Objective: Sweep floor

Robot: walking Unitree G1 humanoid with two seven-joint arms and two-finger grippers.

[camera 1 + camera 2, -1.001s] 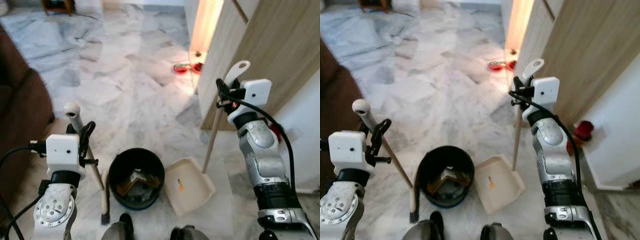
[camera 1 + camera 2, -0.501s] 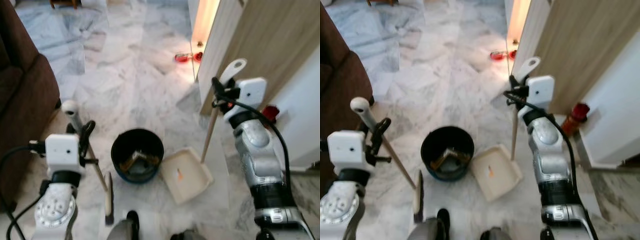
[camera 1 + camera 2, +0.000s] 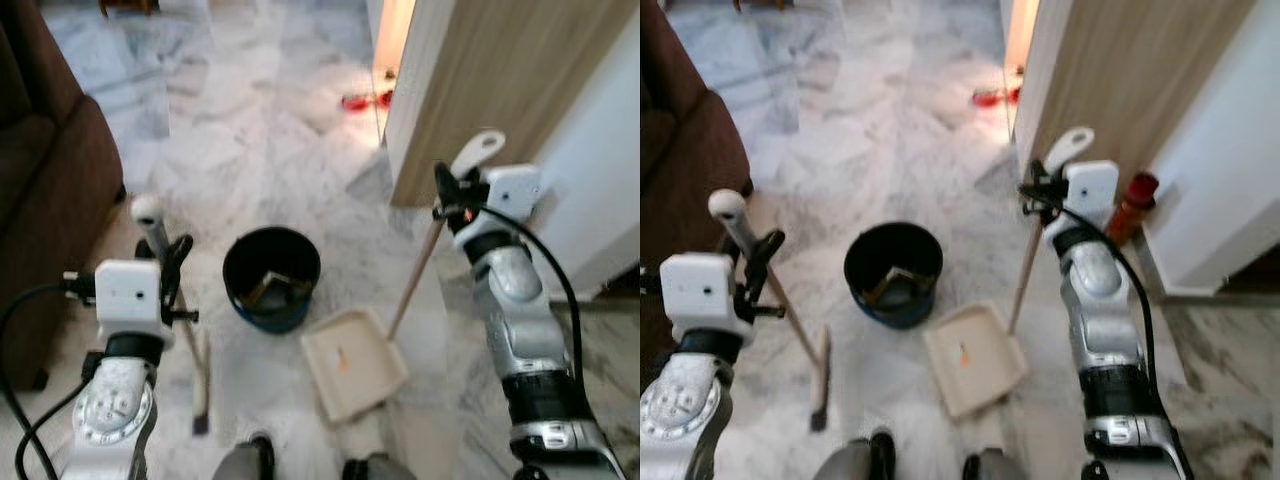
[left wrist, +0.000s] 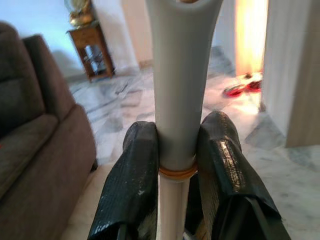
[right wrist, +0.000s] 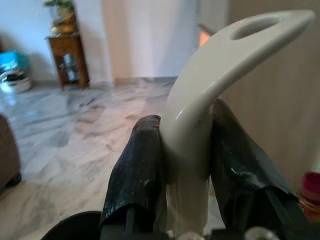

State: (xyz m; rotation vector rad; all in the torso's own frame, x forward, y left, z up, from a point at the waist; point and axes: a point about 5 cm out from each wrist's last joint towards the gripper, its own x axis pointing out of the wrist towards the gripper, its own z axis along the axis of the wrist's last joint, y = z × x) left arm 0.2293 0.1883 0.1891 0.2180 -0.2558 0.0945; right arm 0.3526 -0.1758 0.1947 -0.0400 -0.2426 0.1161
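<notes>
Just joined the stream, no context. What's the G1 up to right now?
It is mid sweeping job on a marble floor. The left gripper is shut on the broom handle, with the broom head down on the floor beside the black bin. The right gripper is shut on the grip of the long-handled dustpan, whose cream pan rests on the floor right of the bin with a small orange scrap in it. The bin already holds some debris.
</notes>
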